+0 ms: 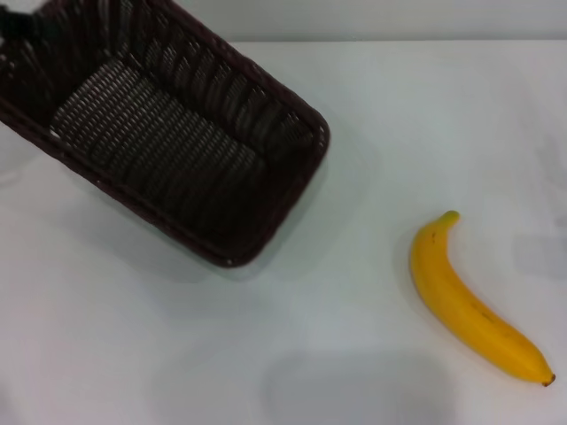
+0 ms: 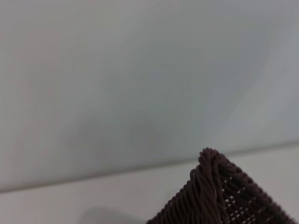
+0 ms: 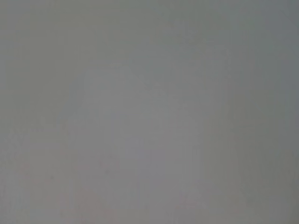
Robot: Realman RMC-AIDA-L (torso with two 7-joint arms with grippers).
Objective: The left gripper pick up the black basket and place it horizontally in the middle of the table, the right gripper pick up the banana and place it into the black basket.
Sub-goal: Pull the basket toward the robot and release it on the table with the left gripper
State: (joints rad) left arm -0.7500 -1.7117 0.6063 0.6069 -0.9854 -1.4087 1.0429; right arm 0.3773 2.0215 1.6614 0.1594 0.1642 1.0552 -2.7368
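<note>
The black basket (image 1: 177, 133) is at the upper left of the white table (image 1: 292, 354) in the head view. It is held up diagonally by my left gripper, open side up and empty, and casts a soft shadow along its near side. A dark part of my left gripper (image 1: 18, 28) shows at the basket's far left rim, at the picture's corner. One braided basket corner (image 2: 212, 196) shows at the bottom right of the left wrist view. The yellow banana (image 1: 465, 301) lies on the table at the right, well apart from the basket, with its greenish stem towards the basket. My right gripper is out of view.
The table's far edge meets a pale wall (image 1: 399, 18) behind the basket. Bare white tabletop lies between the basket and the banana. The right wrist view shows only a plain grey surface.
</note>
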